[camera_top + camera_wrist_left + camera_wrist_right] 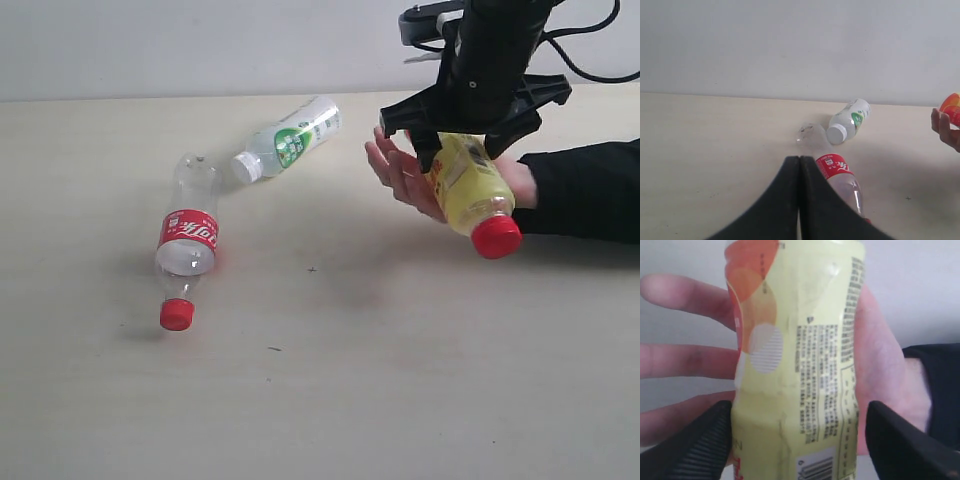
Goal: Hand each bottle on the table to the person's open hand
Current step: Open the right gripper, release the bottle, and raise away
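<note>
While your right claw [463, 155] stands wide around the yellow bottle [470, 192], tilted cap-down on the person's hand [400, 175] at far right, it could slide off unless the palm cups it. On the surface [400, 390] lie one red-labelled bottle [188, 238] and one green-labelled bottle [292, 140]. Left wrist: your left claw [799, 167] is pinched together, empty. Right wrist: one pad [905, 445] sits just clear of the yellow bottle.

Exterior above table [300, 420]; wrists closer

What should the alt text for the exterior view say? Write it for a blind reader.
The robot's right hand straddles a yellow, red-capped bottle tilted cap-down against a person's open palm at the picture's right. On the pale table further left lie a clear red-labelled bottle and a clear white-capped one.
</note>
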